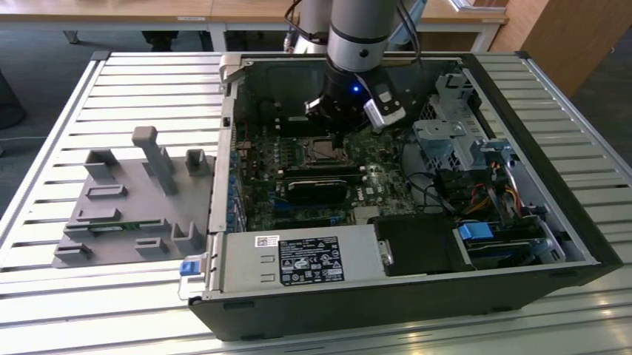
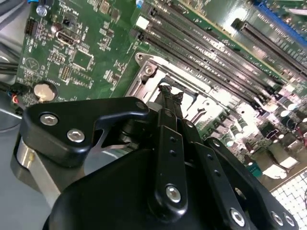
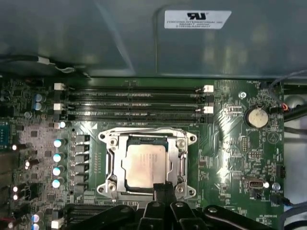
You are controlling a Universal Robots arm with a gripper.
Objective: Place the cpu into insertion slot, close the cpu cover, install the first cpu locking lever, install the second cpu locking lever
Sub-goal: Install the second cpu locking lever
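CPU (image 3: 145, 165) sits flat in the socket on the motherboard (image 3: 235, 158), silver top facing up out of the case, edges square w/ the socket frame; it's square, so no real long axis. CPU cover (image 3: 146, 139) lies closed down over it, window framing the chip, w/ the frame's longer sides running along the same line as the RAM slots (image 3: 134, 101) just beyond it. In the exterior view the socket (image 1: 318, 150) is in the far middle of the open PC case (image 1: 395, 296), directly under the arm (image 1: 360, 33). Gripper (image 3: 162, 191) hovers right at the socket's edge; its fingers (image 2: 169, 103) look pressed together w/ nothing between them, tips just above the cover's rim. Grey fixture block (image 1: 133, 200) sits well apart at the exterior view's left.
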